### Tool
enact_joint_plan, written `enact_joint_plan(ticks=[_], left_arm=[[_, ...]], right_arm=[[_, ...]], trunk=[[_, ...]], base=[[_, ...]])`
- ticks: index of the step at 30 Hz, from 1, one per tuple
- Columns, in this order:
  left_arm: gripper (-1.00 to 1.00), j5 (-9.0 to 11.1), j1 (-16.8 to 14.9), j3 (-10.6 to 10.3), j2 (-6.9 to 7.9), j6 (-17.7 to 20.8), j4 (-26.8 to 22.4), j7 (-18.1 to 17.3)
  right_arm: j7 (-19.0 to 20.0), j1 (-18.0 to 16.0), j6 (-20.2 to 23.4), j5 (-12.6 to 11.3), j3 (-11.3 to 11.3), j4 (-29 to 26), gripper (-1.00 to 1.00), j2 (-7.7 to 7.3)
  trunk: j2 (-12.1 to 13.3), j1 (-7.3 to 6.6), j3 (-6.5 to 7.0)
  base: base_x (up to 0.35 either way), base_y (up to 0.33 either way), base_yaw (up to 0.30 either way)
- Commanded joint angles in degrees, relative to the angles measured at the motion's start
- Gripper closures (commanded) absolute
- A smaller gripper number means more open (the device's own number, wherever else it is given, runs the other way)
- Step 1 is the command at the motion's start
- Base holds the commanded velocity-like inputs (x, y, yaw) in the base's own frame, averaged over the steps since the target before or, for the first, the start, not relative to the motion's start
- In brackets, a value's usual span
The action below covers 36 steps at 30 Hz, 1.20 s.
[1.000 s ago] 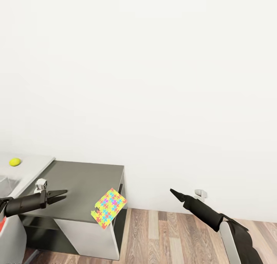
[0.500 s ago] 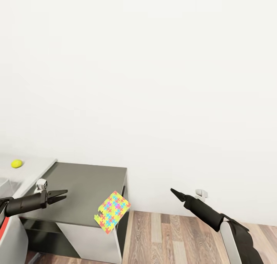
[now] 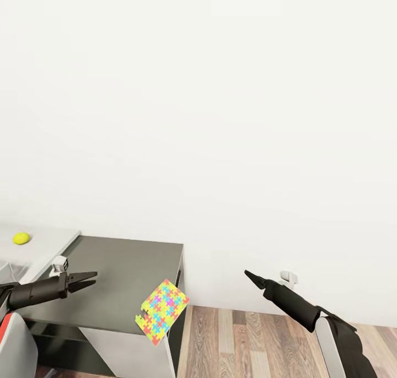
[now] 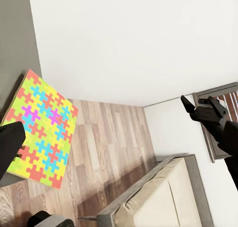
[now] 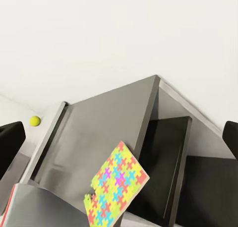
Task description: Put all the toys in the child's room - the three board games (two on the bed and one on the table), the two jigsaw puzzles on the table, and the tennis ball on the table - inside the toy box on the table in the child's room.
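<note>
**Jigsaw puzzle hanging off the worktop corner, left arm is the closer one**

Jigsaw puzzle is what I'd go for next. Going left to right across the head view: the tennis ball (image 3: 21, 238) sits on the pale part of the worktop (image 3: 127, 279), well off to the far left. Next comes the left tool (image 3: 82, 281), hovering over the dark grey section with its fingers wide open and nothing between them. Then the jigsaw puzzle (image 3: 161, 311), lying on the front right corner of that dark section and sticking out past the edge, one corner pointing toward the wood floor (image 3: 248, 339). It looks tilted, not lying flat, though I can't tell how much of it is actually supported. Past a stretch of bare wall is the right tool (image 3: 249, 275), held out over the floor; from here I can't tell whether it's open or closed.

The puzzle lies to the right of the left tool and toward the robot, and it's noticeably nearer that one than the right. In the left wrist view the puzzle (image 4: 42, 130) is just beside one dark fingertip (image 4: 11, 142), so I'd guess a short reach across and down does it. The overhang worries me a bit: nudge it and it could slide off.
</note>
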Motion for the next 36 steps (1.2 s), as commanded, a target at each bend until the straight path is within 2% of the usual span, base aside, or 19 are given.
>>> enact_joint_plan(ticks=[1, 9, 18, 30, 36], left_arm=[[-1.0, -0.12, -0.05, 0.05, 0.0, 0.6, 0.0, -0.28], [-1.0, -0.12, -0.05, 0.07, -0.13, 0.64, 0.0, -0.28], [-1.0, -0.12, -0.05, 0.16, -0.17, 0.62, 0.0, -0.28], [-1.0, -0.18, -0.05, 0.21, -0.26, 0.55, 0.0, -0.28], [-1.0, -0.14, -0.05, 0.18, -0.26, 0.52, 0.0, -0.28]], right_arm=[[0.14, -0.06, 0.39, -0.22, -0.14, -0.01, -1.0, 0.04], [0.16, -0.06, 0.41, -0.53, -0.29, 0.03, -1.0, 0.07], [0.45, -0.06, 0.44, -0.84, -0.34, -0.03, -1.0, 0.0], [0.28, -0.06, 0.68, -0.99, -0.64, 0.32, -1.0, -0.04], [0.26, -0.13, 1.13, -1.25, -2.27, 2.39, -1.0, -0.16]], trunk=[[-0.13, 0.04, -0.13], [-0.13, 0.04, -0.13], [-0.13, 0.04, -0.13], [-0.13, 0.04, -0.13], [-0.13, 0.04, -0.13]], base=[[0.006, 0.002, 0.0], [0.024, 0.028, 0.0], [0.182, 0.155, 0.0], [0.118, 0.016, 0.0], [0.013, 0.001, 0.0]])
